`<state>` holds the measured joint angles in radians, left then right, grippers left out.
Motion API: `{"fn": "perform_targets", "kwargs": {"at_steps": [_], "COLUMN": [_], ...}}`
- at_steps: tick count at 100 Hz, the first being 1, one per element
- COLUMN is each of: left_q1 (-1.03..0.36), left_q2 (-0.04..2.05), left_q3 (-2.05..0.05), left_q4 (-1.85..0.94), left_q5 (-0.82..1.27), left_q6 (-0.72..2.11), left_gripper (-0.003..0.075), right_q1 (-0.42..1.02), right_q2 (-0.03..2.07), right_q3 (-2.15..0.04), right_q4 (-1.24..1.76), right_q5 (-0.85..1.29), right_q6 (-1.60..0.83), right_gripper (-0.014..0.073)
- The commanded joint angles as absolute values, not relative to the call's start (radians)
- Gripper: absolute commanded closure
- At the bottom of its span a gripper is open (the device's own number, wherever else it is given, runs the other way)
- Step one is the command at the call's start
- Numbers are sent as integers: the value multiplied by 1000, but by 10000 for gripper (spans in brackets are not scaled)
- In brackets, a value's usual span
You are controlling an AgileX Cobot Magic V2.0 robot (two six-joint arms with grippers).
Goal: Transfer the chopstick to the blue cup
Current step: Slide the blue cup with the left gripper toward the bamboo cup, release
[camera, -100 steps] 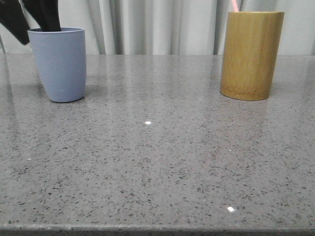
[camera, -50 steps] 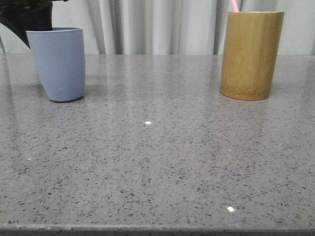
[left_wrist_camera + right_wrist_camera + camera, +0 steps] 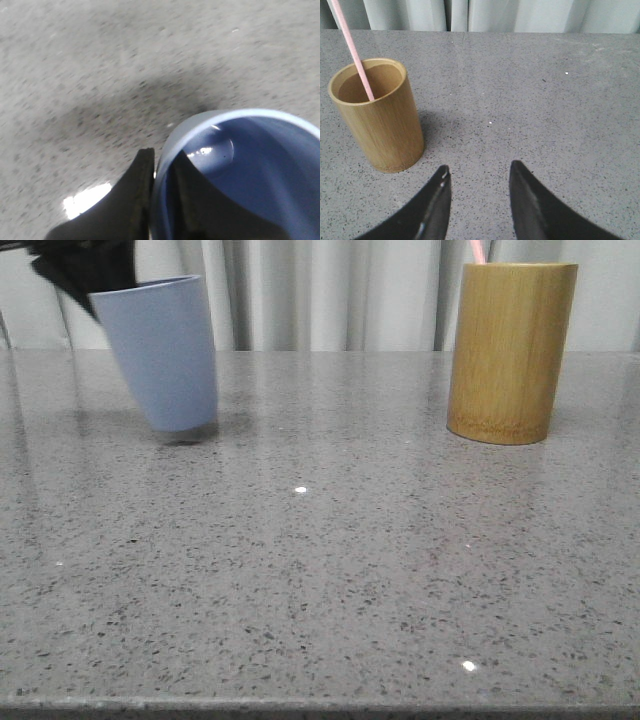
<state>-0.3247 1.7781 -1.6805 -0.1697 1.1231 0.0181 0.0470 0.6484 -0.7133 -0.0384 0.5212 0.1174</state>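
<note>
The blue cup hangs tilted at the back left, its base just off the grey table over a dark shadow. My left gripper is shut on the cup's rim, one finger outside the wall and one inside; the cup looks empty. A pink chopstick pokes out of the bamboo holder at the back right. In the right wrist view the chopstick leans inside the holder. My right gripper stands open beside the holder, with nothing in it.
A pale curtain hangs behind the table. The table's front edge runs along the bottom of the front view. About the width of a cup separates the bamboo holder from my right gripper's nearer finger.
The blue cup has risen, tipped and shifted to the right with my left gripper on its rim. The bamboo holder and chopstick have stayed put.
</note>
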Motion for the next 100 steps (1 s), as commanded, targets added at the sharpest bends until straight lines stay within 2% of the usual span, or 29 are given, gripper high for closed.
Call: {"fn": "perform_targets", "kwargs": {"at_steps": [1,41,85,92,100], "left_q1": [-366,-508,-524,-524,-524], "left_q2": [1751,1893,1924,1924,1924], "left_q3": [-1756,-1953,-1972,-1972,-1972], "left_q4": [-196,-200,-211,-213,-217], "left_q5": [1079,1107,1103,1105,1107], "left_q6": [12,9,9,9,9], "left_gripper": [739,739,735,694,590], "right_q1": [38,38,38,38,38], "right_q2": [656,656,656,656,656], "right_q3": [-748,-748,-748,-748,-748], "right_q4": [-41,-41,-41,-41,-41], "right_q5": [443,443,442,442,442], "right_q6": [113,113,113,113,113], "right_gripper": [289,289,289,289,289]}}
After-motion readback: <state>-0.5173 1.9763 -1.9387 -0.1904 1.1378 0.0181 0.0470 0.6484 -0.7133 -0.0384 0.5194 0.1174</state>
